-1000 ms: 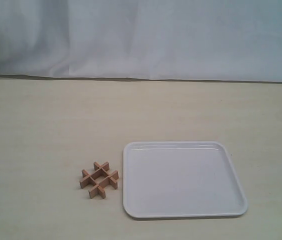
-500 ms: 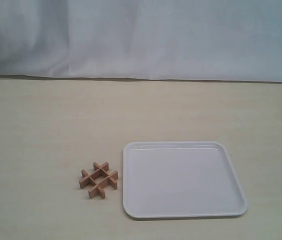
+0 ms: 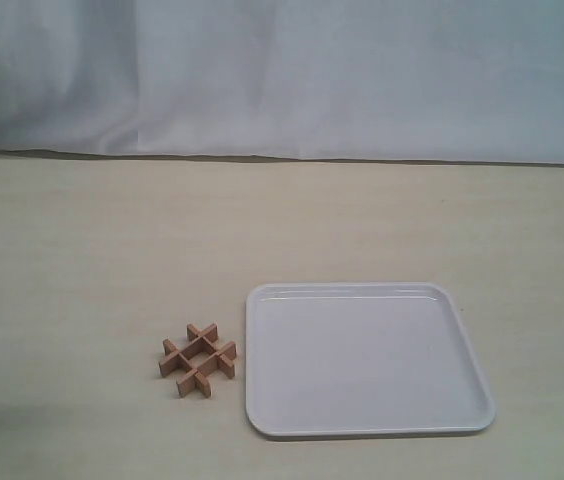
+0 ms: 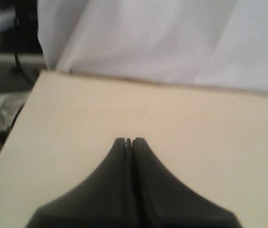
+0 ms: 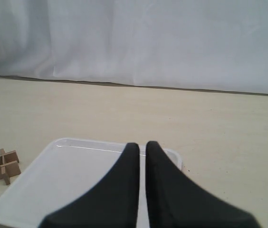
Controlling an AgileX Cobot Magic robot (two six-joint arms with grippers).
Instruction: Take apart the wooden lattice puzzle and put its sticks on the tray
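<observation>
The wooden lattice puzzle [image 3: 198,359] lies assembled on the table, its sticks still locked in a small hash shape. It sits just left of the white tray [image 3: 362,362], which holds nothing. Neither gripper shows in the exterior view. The right wrist view has the puzzle [image 5: 0,168] at the frame's edge beside the tray [image 5: 62,180]. My right gripper [image 5: 142,145] hangs over the tray, its fingers almost together with only a thin slit and nothing in it. My left gripper [image 4: 129,140] is shut on nothing over bare table, away from both.
A white cloth backdrop [image 3: 282,80] hangs behind the table's far edge. In the left wrist view the table's side edge [image 4: 15,123] runs close by, with clutter and a cable beyond it.
</observation>
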